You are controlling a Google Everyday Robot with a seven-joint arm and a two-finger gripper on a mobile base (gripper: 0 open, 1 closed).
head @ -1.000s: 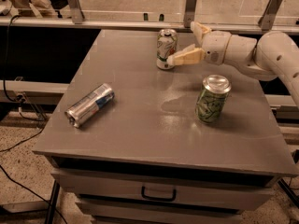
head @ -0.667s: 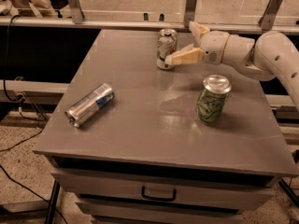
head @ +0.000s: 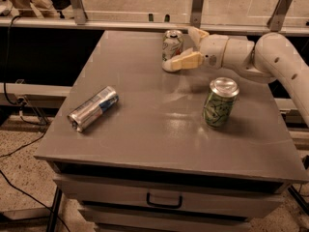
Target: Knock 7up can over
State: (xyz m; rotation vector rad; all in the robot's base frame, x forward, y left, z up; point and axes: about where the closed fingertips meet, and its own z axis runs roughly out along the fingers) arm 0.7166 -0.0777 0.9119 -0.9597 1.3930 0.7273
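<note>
Holding the fingers [head: 186, 62] wide apart, the near one lying low with its tip right at the foot of the 7up can [head: 171, 45]. Hanging the gripper [head: 179, 48] just right of that upright can, by the far edge of the worktop [head: 145, 129]. Reaching in from the right with a white arm [head: 270, 57]. Sharing the worktop with a green can [head: 219, 103] standing nearer and a silver-and-blue can [head: 93, 108] lying on the left.

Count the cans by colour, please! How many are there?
7up can, white-silver: 1, upright
green can: 1, upright
silver-blue can: 1, lying down
Total: 3 cans
The gripper is open, right by the 7up can.
</note>
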